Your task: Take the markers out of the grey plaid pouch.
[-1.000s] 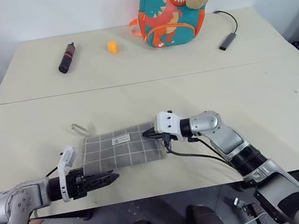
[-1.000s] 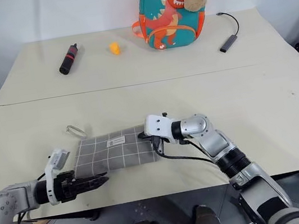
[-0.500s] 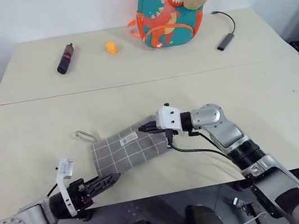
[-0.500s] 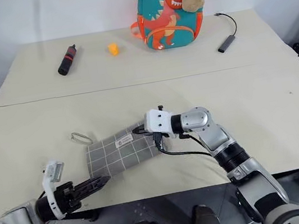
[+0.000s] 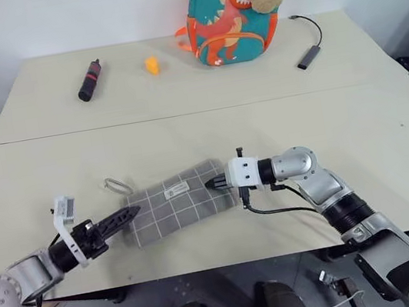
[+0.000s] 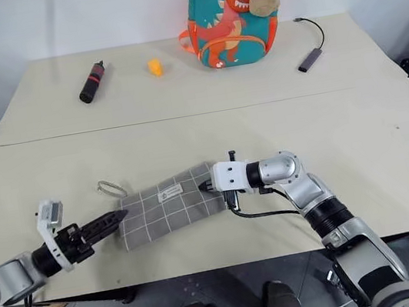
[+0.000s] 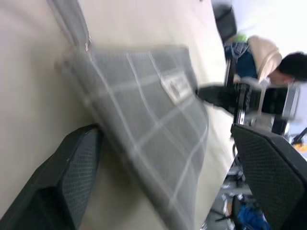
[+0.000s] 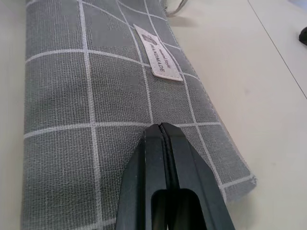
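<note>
The grey plaid pouch (image 5: 177, 201) lies flat on the near table, slightly slanted, its white label up and its cord loop (image 5: 116, 185) at the left corner. My left gripper (image 5: 127, 214) points at the pouch's left end. It is open, and in the left wrist view its fingers (image 7: 72, 167) stand wide apart on either side of the pouch's corner. My right gripper (image 5: 213, 184) is shut, its closed tips (image 8: 159, 128) resting on the fabric near the pouch's right end. The markers are hidden.
On the far table stand a teal dinosaur backpack (image 5: 233, 13), a black-and-red cylinder (image 5: 88, 80), a small orange object (image 5: 152, 65) and a dark adapter with a cable (image 5: 306, 58). A seam (image 5: 198, 111) divides the two tables.
My left gripper has come up from the table's front edge and swung round to the pouch's left end. The pouch has turned slightly and shifted right. My right gripper stays shut at its right end.
</note>
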Robot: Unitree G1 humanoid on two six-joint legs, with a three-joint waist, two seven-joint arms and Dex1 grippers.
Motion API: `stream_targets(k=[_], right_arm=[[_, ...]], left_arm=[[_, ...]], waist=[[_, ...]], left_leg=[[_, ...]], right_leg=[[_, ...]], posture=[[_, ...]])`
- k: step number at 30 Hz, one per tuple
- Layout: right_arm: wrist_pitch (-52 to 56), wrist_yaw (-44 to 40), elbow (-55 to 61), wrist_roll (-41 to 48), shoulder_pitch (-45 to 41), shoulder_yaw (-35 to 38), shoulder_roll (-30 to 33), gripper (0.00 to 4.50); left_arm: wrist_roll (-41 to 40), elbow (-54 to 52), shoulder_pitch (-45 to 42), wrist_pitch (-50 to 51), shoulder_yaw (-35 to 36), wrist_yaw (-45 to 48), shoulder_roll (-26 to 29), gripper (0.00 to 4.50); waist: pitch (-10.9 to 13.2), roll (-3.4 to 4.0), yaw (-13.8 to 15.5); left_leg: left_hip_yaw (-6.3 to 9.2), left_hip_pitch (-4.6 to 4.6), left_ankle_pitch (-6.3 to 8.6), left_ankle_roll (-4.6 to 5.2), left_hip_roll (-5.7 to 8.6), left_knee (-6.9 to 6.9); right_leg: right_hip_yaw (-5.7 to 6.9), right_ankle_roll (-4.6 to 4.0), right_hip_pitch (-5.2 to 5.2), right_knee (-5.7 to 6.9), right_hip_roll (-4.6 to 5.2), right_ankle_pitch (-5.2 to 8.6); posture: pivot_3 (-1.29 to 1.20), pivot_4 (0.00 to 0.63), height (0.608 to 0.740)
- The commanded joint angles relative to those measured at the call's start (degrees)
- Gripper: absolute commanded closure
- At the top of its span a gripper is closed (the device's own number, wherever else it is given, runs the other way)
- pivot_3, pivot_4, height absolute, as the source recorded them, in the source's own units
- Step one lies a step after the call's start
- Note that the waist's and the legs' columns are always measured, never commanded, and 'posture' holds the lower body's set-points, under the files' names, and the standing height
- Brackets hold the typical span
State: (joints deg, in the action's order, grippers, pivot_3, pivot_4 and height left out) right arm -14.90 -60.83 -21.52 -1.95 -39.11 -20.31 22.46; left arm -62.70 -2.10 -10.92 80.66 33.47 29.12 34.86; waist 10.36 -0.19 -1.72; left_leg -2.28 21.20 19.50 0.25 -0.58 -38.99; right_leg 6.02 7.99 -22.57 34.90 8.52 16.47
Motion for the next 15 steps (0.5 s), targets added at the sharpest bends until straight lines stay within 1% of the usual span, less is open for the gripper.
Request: stream_targets(k=[1,5,8,9,11,12,13,15], right_arm=[[-0.55,-1.08,0.67,-0.09,0.70,-0.51,0.20,4.47],[-0.54,-1.19,0.86,-0.04,0.84,-0.37,0.22,4.47],[-0.68,-1.22,0.88,0.27,0.78,0.20,0.62,4.47],[-0.99,-1.28,0.54,0.33,0.51,0.48,0.89,4.50],[-1.33,-1.56,0.06,0.50,0.11,0.86,1.27,4.50],[-1.54,-1.62,-0.05,0.54,-0.02,1.03,1.44,4.50],[-1.67,-1.71,-0.05,0.61,-0.06,1.14,1.58,4.50],[-2.16,-2.05,0.07,0.85,-0.04,1.22,1.86,4.50]], left_arm=[[-1.88,3.18,-2.08,3.18,0.85,-0.82,0.93,0.00],[-1.58,5.93,-4.04,5.91,0.51,-0.49,1.99,0.00],[-0.57,7.28,-4.83,6.73,-1.48,0.89,2.91,0.00],[-0.51,7.64,-5.11,7.02,-1.91,1.21,3.02,0.31],[-0.29,8.10,-5.58,7.07,-2.34,1.51,2.99,0.60],[-0.46,8.20,-5.80,7.31,-2.80,2.11,2.99,0.97],[-0.42,8.33,-6.03,7.38,-3.21,2.26,2.83,1.20],[-0.33,8.62,-6.53,7.61,-4.26,2.83,2.76,1.83]], waist=[[0.00,0.00,-0.01],[0.00,0.00,-0.03],[0.00,0.00,-0.03],[0.00,0.00,-0.03],[0.00,0.00,-0.03],[0.00,0.00,-0.02],[0.00,0.00,0.04],[0.00,0.00,0.08]], left_leg=[[0.00,-0.01,0.00,0.00,0.00,0.00],[0.00,-0.01,0.00,0.00,0.00,0.00],[0.00,-0.01,0.00,0.00,0.00,0.01],[0.00,-0.01,0.00,0.00,0.00,0.01],[0.00,-0.01,0.00,0.00,0.00,0.01],[-0.01,-0.01,0.00,0.00,0.00,0.01],[-0.01,-0.01,0.00,0.00,0.00,0.00],[0.00,0.00,0.00,0.00,0.00,0.00]], right_leg=[[0.00,0.00,0.00,0.01,0.00,0.00],[0.00,0.00,0.00,0.01,-0.02,0.00],[0.00,0.00,0.00,0.00,-0.02,0.00],[0.00,0.00,0.00,0.01,-0.02,0.00],[0.00,0.00,0.00,0.00,-0.02,0.00],[-0.01,0.00,0.00,0.00,-0.01,0.00],[-0.01,0.00,0.00,0.00,-0.02,0.00],[-0.01,0.00,0.00,0.00,-0.01,0.00]], posture=[[0.00,0.150,0.740],[0.00,0.150,0.740],[0.00,0.150,0.740],[0.00,0.150,0.740],[0.00,0.150,0.740],[0.00,0.150,0.740],[0.00,0.150,0.740],[0.00,0.150,0.740]])
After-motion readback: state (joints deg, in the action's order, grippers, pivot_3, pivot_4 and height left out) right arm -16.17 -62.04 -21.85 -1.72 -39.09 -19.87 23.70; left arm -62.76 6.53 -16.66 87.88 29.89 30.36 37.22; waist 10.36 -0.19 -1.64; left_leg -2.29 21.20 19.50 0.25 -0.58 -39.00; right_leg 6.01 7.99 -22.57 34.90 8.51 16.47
